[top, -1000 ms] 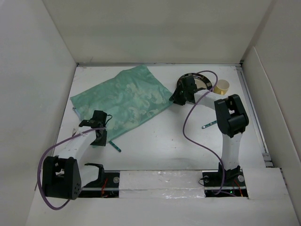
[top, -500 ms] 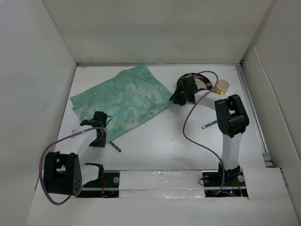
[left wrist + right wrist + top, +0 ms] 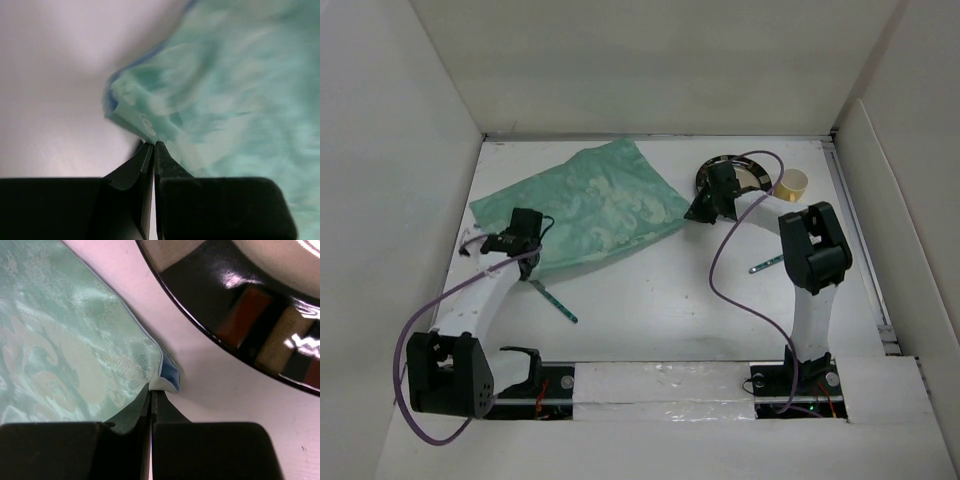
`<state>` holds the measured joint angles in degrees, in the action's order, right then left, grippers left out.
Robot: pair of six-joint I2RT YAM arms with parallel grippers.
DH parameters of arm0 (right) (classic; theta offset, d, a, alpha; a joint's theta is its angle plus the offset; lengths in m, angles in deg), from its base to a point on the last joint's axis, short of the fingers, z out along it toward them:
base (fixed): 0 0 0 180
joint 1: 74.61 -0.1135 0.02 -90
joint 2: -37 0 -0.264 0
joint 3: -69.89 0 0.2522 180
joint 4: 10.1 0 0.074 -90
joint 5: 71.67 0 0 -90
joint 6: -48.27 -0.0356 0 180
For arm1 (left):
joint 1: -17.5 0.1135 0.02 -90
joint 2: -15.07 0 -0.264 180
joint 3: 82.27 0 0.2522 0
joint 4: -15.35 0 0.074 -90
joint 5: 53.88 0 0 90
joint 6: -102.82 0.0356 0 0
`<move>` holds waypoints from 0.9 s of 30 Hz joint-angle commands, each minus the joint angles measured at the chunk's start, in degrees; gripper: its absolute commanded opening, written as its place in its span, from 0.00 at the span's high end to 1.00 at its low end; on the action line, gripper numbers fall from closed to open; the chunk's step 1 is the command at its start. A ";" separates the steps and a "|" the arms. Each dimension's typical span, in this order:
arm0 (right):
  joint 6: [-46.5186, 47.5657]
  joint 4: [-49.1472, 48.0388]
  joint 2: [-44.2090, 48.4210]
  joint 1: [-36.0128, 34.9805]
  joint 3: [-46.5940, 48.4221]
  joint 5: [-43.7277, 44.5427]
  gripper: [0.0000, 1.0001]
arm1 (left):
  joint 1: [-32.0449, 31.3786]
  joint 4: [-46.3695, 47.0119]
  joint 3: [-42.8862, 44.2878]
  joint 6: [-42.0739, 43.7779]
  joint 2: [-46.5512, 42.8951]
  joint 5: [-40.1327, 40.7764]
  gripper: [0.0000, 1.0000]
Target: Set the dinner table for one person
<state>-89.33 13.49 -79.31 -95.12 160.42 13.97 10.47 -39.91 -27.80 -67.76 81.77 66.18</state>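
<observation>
Dinner table (image 3: 650, 300), dark glossy plate (image 3: 750, 175), yellow cup (image 3: 793, 183) just beside it

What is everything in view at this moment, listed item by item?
dinner table: one, matte white, under everything
side panels: white, upright around the table
cloth mat: one, mint green, far left, crinkled
plate: one, glossy dark, far right, beside the mat's corner
cup: one, pale yellow, right of the plate
utensils: two, thin, teal, one near left, one by the right arm
arms: two, black and white, near edge
cables: purple, along the arms
left gripper: black, shut on mat's left corner
right gripper: black, shut on mat's right corner
</observation>
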 commanded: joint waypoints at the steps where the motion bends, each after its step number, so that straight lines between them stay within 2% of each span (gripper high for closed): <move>1: 2.06 0.01 8.02 -0.14 1.62 -0.38 1.00 | 0.17 2.38 13.73 13.32 -0.25 12.98 1.00; 3: 3.11 0.80 11.00 0.38 4.07 -1.00 1.00 | 0.17 5.45 18.94 20.41 0.54 13.88 1.00; 7: 4.00 4.50 21.09 0.39 8.74 -0.30 1.00 | 0.17 12.92 32.29 29.13 1.42 11.78 1.00; 13: 8.48 11.08 32.19 0.39 15.14 1.28 1.00 | 0.17 18.55 48.47 36.27 4.58 7.30 1.00; 20: 10.86 17.16 37.74 -0.23 25.07 1.82 1.00 | 0.17 23.29 53.60 39.18 2.65 2.90 1.00; 23: 10.86 17.25 36.60 0.39 26.93 2.34 1.00 | 0.17 25.14 53.07 39.97 2.21 0.88 1.00; 27: 10.86 16.72 31.16 0.91 31.41 1.90 1.00 | 0.17 27.51 52.19 41.20 6.23 0.44 1.00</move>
<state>-79.64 29.20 -44.17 -94.77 188.75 15.34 10.47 -17.57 23.83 -29.09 85.72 68.00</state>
